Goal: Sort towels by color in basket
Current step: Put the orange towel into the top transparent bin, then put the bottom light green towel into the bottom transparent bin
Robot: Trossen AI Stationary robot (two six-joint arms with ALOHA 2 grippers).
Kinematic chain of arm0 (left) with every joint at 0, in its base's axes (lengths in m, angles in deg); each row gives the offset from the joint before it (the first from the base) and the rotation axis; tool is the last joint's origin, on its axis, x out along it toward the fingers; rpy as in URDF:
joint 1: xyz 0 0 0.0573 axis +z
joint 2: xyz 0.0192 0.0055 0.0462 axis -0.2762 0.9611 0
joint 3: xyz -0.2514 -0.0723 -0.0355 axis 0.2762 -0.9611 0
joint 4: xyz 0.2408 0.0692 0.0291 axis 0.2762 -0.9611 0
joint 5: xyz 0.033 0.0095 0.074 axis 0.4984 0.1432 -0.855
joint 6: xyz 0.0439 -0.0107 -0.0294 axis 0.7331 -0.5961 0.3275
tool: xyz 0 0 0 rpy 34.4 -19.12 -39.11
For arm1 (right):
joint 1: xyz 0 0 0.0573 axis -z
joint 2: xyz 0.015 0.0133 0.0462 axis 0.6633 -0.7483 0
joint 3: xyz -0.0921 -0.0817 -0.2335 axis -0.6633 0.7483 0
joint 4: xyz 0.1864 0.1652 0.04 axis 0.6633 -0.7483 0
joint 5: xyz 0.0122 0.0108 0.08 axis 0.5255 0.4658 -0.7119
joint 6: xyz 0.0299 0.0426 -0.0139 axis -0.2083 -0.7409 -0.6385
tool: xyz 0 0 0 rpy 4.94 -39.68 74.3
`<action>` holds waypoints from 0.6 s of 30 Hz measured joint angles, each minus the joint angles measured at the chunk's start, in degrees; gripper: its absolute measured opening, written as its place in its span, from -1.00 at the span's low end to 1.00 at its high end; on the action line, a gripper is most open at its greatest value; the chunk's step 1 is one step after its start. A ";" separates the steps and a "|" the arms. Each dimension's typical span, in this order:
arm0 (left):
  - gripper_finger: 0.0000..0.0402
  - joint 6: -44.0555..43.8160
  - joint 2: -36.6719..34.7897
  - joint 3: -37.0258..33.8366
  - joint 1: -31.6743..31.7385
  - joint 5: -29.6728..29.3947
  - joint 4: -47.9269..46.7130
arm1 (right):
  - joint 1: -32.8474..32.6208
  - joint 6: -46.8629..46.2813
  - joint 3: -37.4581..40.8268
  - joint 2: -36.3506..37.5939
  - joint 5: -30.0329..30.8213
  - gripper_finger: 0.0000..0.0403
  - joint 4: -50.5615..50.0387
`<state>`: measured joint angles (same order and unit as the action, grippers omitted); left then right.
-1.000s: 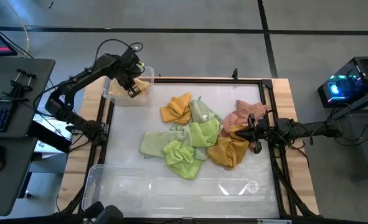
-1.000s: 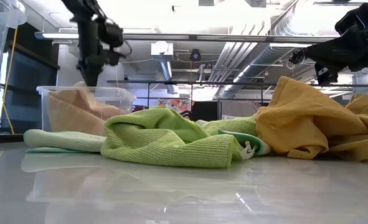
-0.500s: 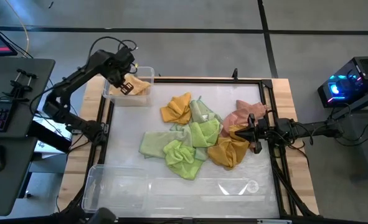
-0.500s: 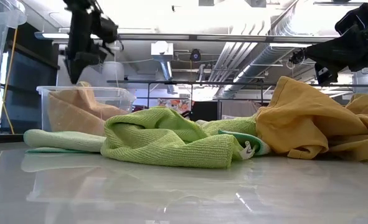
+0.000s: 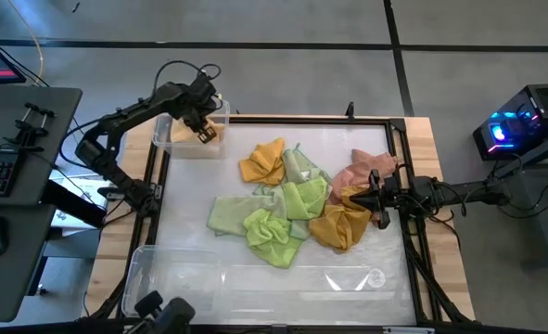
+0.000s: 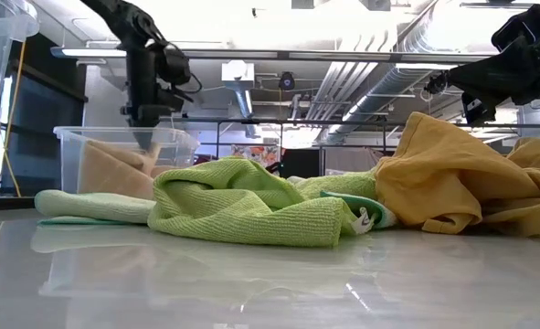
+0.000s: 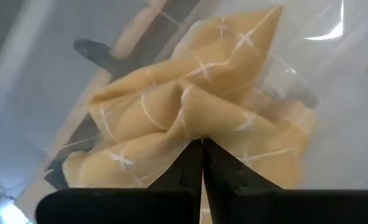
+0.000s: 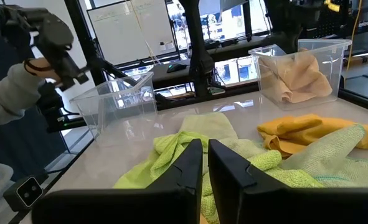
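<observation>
Towels lie heaped mid-table, yellow, green and pink. At ten o'clock my left hand is pinched shut with nothing between the fingers, over the bin holding the peach towel. At three o'clock my right hand waits, narrow and holding nothing, beside the pile.

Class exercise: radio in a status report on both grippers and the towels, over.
Left gripper shut, over the clear bin on the peach-orange towel. Right gripper shut, empty, at the towel pile's edge. Nothing in the way.
</observation>
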<state>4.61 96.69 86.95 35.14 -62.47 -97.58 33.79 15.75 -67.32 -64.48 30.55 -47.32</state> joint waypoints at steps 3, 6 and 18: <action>-1.00 -1.01 -2.89 2.03 -1.50 -0.30 -2.50 | 0.02 -0.02 -0.02 0.00 0.00 -0.89 0.01; -1.00 -2.08 -7.51 2.85 -4.99 -0.35 -2.91 | 0.01 -0.02 0.00 0.00 0.00 -0.89 0.00; -1.00 -1.92 -20.52 -5.05 -33.25 10.35 23.12 | 0.00 0.00 -0.02 0.00 0.00 -0.89 0.02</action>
<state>2.68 76.17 81.90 1.89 -52.12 -74.46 33.79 15.75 -67.34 -64.48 30.55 -47.30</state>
